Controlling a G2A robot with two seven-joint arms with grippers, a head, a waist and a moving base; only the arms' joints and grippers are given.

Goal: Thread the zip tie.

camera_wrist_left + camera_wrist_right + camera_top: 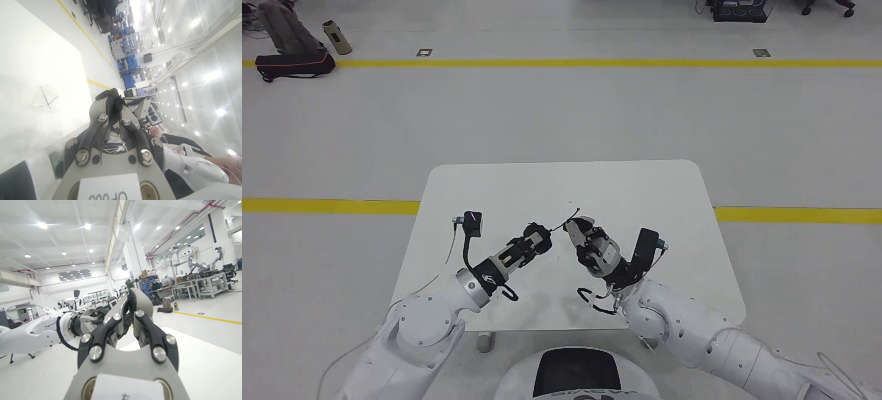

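- Top view: left gripper & right gripper are tip to tip, just apart, above the lower middle of the white table, approx. centre of frame.
- Same view: zip tie is a thin black line. It starts at the left gripper's tips and slants up-right past the right gripper's tips, off the tabletop.
- Left wrist view: left gripper's fingers are pressed together, no gap, w/ smth black bunched at the tips. Looks like the tie's end, but can't be sure from here.
- Right wrist view: right gripper's fingers are also fully closed. A short black tip pokes out beyond them, centre of frame, so they're clamped on the tie. The top view is too small to show this.
- Right wrist view also has the left gripper just behind, mid-left.
- Left wrist view, mid-left: a clear bag lies flat on the table w/ a few thin black strands inside, prob. more ties. It is well apart from both grippers.
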